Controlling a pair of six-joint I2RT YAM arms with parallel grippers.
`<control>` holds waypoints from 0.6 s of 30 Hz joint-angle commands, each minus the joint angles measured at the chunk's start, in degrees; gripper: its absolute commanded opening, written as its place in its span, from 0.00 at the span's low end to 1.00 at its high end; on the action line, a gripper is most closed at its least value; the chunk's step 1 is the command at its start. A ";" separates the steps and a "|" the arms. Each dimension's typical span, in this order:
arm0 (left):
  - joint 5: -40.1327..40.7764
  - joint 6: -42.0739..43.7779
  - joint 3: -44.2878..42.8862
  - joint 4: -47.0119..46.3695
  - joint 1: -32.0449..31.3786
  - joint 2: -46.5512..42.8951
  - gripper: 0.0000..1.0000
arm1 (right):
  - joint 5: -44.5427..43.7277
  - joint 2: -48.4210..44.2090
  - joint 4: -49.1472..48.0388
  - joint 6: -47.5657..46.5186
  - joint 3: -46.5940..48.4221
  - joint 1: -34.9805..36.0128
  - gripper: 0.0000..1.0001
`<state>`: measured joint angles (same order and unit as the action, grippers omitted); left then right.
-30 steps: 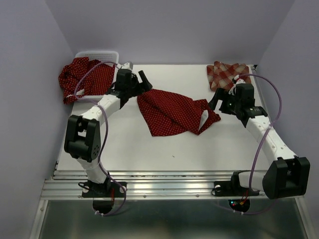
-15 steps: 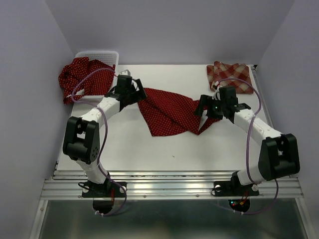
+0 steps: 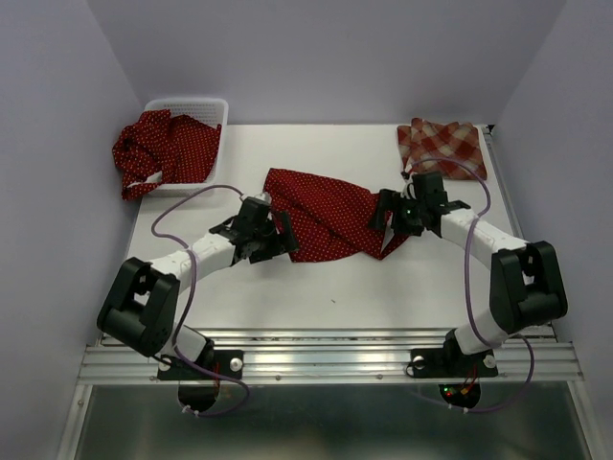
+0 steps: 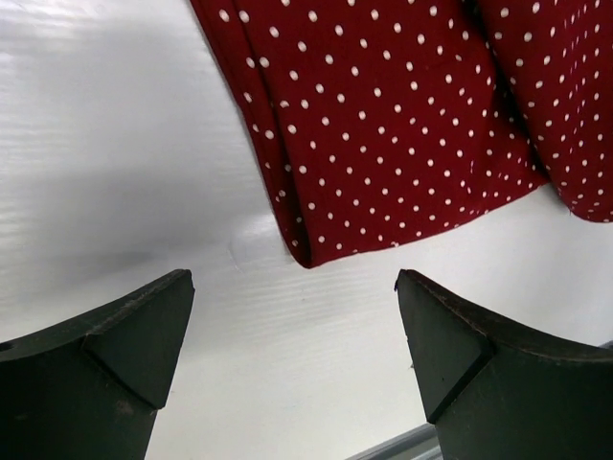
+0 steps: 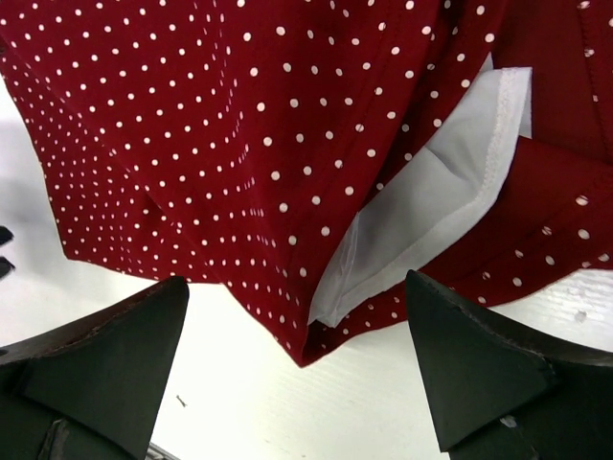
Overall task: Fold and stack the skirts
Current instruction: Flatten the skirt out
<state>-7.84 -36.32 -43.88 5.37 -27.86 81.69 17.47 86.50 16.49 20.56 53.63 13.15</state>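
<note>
Pale lilac walls [image 3: 316, 57] close in a white desk [image 3: 287, 297]. Toward the lower middle of the overhead view, the left tool [image 3: 283, 240] sits low over the desk, its jaws spread wide with nothing between them. Its wrist view shows the lower-left corner of a dark red dotted skirt [image 3: 326, 213] just ahead of the fingertips and not touching them. Right of centre, the right tool [image 3: 385, 213] is likewise released, jaws wide, over the skirt's right-hand corner, where a white lining [image 5: 431, 201] is turned out. Farther back, a red-and-cream plaid skirt [image 3: 442, 146] lies flat in the upper right. A heap of dotted skirts [image 3: 158, 153] spills from a white lattice basket [image 3: 192, 103] in the upper left.
</note>
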 commanded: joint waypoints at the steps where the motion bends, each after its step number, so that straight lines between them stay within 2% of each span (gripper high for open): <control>1: -1.83 -2.36 0.20 -3.78 -3.07 0.66 0.99 | 2.65 2.70 -4.89 1.59 2.88 0.12 0.98; 4: -0.17 -2.71 0.11 -2.64 -4.14 2.68 0.96 | 2.57 4.81 -5.42 2.20 4.29 0.12 0.81; 5: 0.10 -2.88 0.37 -2.38 -4.22 3.38 0.92 | 2.56 5.25 -6.03 2.56 4.55 0.12 0.67; 8: -0.07 -2.53 -0.06 -2.81 -4.40 4.96 0.86 | 1.86 6.40 -7.35 3.35 5.52 0.12 0.47; 9: -0.25 -2.36 -0.33 -2.90 -4.75 5.49 0.84 | 1.51 6.58 -7.44 3.61 5.87 0.12 0.35; 12: 0.62 -2.01 -1.30 -2.64 -6.16 8.04 0.70 | 0.20 6.58 -8.49 3.96 7.10 0.12 0.18; 13: 1.15 -2.09 -1.47 -2.64 -6.16 8.83 0.66 | -1.03 6.75 -8.49 3.97 7.72 0.12 0.16; 14: 1.94 -2.27 -2.17 -2.47 -6.16 10.58 0.54 | -1.47 7.01 -8.41 3.53 9.37 0.12 0.13; 17: 3.53 -2.09 -4.98 -1.68 -6.16 13.93 0.46 | -4.20 8.06 -8.49 3.09 12.89 0.12 0.10; 18: 4.05 -2.01 -5.69 -1.41 -6.16 14.72 0.36 | -5.25 8.51 -8.32 2.91 13.95 0.12 0.09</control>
<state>-7.14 -39.11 -47.42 2.00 -33.71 92.99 16.49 93.82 11.99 24.01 61.71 13.15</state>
